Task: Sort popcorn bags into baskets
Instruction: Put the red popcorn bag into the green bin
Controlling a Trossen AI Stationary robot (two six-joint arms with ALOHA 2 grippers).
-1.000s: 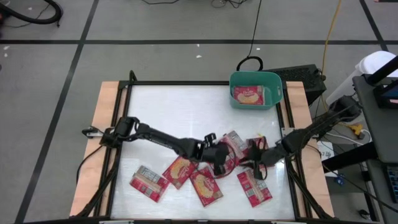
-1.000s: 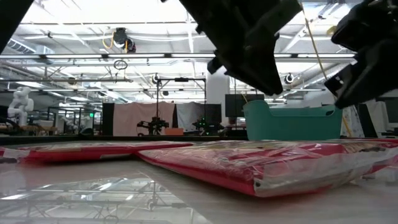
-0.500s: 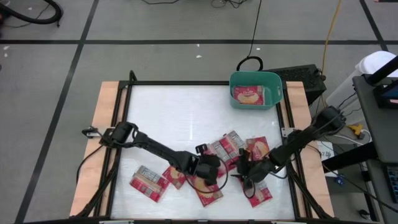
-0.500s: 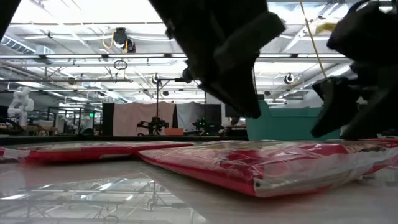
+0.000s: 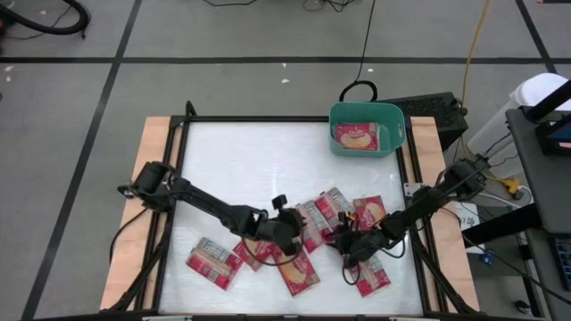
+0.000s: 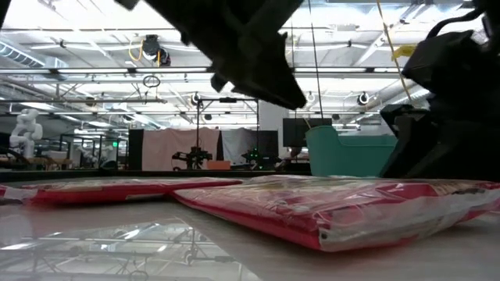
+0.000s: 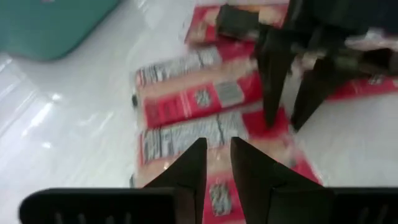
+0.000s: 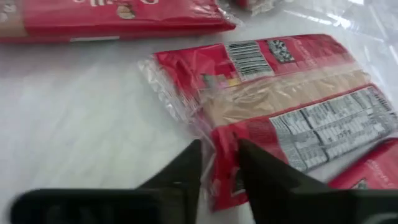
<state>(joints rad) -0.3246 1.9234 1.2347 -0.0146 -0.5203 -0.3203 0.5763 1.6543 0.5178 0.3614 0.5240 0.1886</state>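
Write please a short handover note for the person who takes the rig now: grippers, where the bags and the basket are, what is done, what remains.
Right gripper: low on the table, fingers closing on the edge of a popcorn bag; a firm hold is not certain.
Left gripper: nearly shut, holds nothing, over the bags at the table's front middle.
Teal basket: far right corner.
Done: one bag lies in the basket.
Left: about seven bags on the table, clustered at the front, from the left one to the right.

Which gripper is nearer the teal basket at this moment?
Right. The right gripper is low over the packet pile, below the teal basket in the high view and a little left of it. The left gripper is further left, so farther away.
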